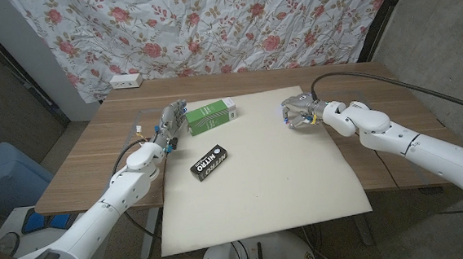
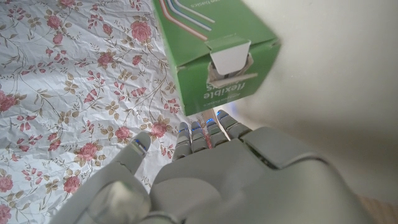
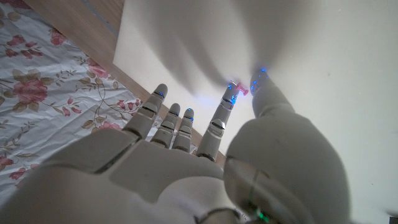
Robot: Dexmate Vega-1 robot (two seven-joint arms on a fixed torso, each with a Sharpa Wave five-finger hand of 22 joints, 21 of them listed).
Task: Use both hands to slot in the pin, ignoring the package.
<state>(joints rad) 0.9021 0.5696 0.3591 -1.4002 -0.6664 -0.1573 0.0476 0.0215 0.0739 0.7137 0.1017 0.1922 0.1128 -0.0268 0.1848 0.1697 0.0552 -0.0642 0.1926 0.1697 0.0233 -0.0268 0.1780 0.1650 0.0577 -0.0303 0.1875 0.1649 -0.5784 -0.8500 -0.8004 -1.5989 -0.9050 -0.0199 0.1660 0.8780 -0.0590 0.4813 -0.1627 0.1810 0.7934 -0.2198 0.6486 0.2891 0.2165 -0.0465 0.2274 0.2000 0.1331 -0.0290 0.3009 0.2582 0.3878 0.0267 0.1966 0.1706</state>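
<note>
We pinch the tiny pink plastic pin point(image 3: 238, 89) between the fingertips point(image 3: 227, 99) of our right hand point(image 1: 299, 110); it looks light, stiff and easily dropped. Our left hand point(image 1: 171, 122), fingers together, holds nothing beside the green cardboard box point(image 1: 209, 115). Open white mat point(image 1: 269, 192) lies between.

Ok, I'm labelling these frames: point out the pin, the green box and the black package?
pin point(image 3: 239, 89): right wrist view, pink bit between the right hand's fingertips.
green box point(image 1: 211, 115): head view, middle of its top face.
black package point(image 1: 210, 161): head view, on its white lettering.
</note>
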